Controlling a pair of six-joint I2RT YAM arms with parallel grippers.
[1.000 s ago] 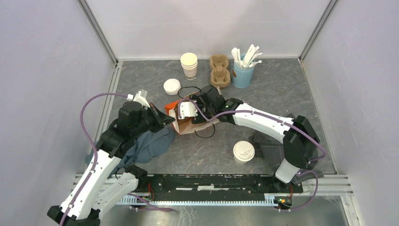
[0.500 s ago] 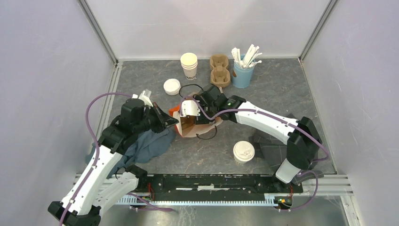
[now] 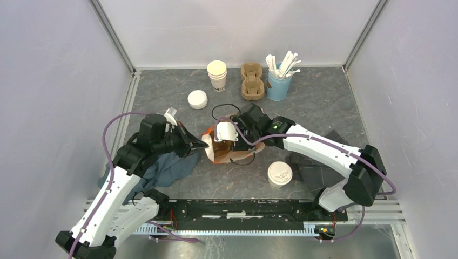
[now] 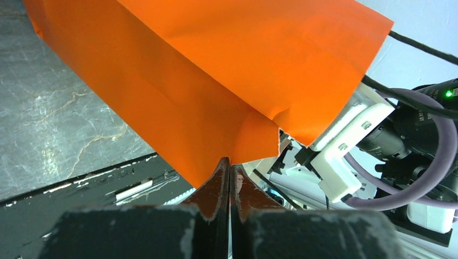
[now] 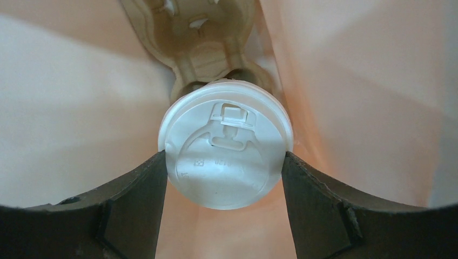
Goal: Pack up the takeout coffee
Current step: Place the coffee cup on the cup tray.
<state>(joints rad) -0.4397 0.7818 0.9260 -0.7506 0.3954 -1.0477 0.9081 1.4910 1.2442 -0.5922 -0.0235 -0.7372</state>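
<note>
While my left tool (image 4: 229, 175) pinches shut on the edge of the orange bag (image 4: 216, 70), my right tool (image 5: 224, 168) clasps one lidded cup (image 5: 226, 145) at the lid's rim, inside the bag and close to a pulp carrier (image 5: 200, 48). The other lidded cup (image 3: 280, 174) stands on the surface (image 3: 324, 102) near my right arm. I judge these paper cups light and crushable, with lids apt to pop off, so I would grip gently at the stiff rim.

Table (image 3: 324, 102), top view: lidless cup stack (image 3: 216, 75) at 12, loose lids (image 3: 197, 99) at 11, blue tub of white sticks (image 3: 278, 82) at 1, pulp carrier (image 3: 251, 81) between stack and tub. Orange bag (image 3: 221, 155) at centre, second pulp carrier (image 5: 197, 32) inside it. Blue-grey cloth (image 3: 167, 167) at 8, dark sheets (image 3: 313, 170) at 4.
</note>
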